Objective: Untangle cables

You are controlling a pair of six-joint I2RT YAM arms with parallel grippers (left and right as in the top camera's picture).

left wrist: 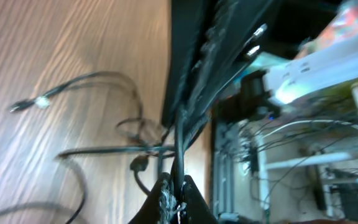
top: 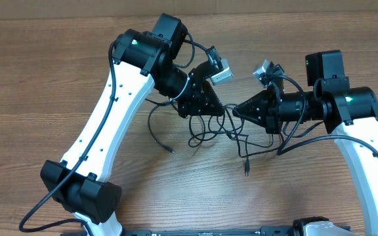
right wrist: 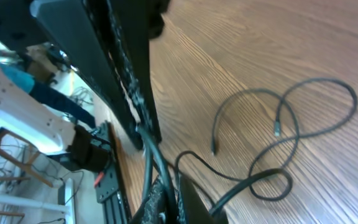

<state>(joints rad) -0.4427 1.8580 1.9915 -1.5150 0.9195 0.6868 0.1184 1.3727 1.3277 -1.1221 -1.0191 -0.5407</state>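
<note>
The cables point(top: 205, 131) are thin black cords in a loose tangle on the wooden table between the two arms, with plug ends at the front left point(top: 170, 151) and front right point(top: 247, 169). My left gripper point(top: 219, 110) and right gripper point(top: 237, 111) meet tip to tip high above the tangle. In the left wrist view the jaws point(left wrist: 175, 198) are shut on a black cord that runs up toward the right gripper. In the right wrist view the jaws point(right wrist: 169, 200) are shut on a black cord, with cable loops point(right wrist: 291, 124) lying on the table beyond.
The table is bare brown wood point(top: 44, 78). The table's edge and a black rail point(right wrist: 107, 180) show in the right wrist view. Thicker black arm wires hang by both wrists point(top: 307, 134).
</note>
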